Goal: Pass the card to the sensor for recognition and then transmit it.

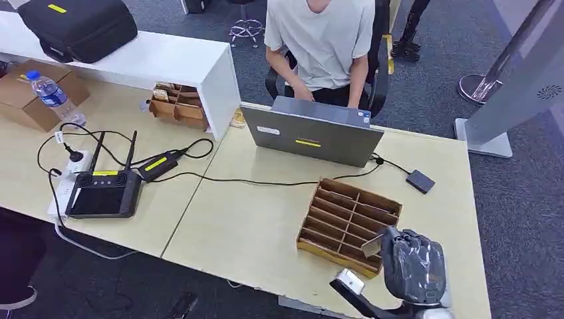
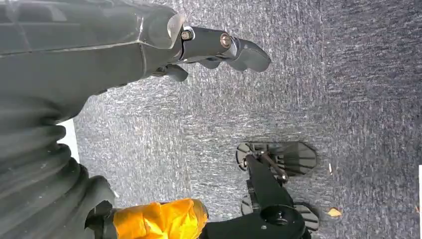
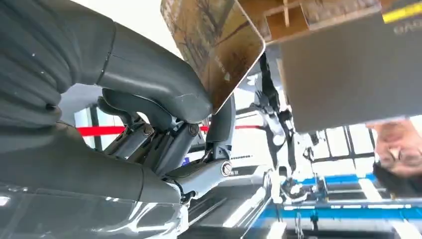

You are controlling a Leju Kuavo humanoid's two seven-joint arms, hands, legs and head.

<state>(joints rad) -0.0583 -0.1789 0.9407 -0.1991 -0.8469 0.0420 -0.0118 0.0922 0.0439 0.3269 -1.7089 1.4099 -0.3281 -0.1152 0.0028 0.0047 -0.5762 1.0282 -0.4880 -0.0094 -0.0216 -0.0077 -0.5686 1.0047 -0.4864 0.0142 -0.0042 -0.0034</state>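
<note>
Right robot hand (image 1: 412,266): pinches card (image 3: 215,46) at the cardboard divider tray (image 1: 349,222) on the counter (image 1: 246,226). Left robot hand (image 2: 209,47): fingers loosely apart, holding nothing, above carpet.

Grey laptop (image 1: 312,133) at table centre; water bottle (image 1: 54,97) at 9 o'clock; black remote controller (image 1: 104,191) at 8 o'clock.

We note a table (image 1: 246,229) carrying laptop (image 1: 312,136), divider tray (image 1: 349,222), controller (image 1: 104,193), bottle (image 1: 54,98), box (image 1: 23,100), sensor (image 1: 420,181).
</note>
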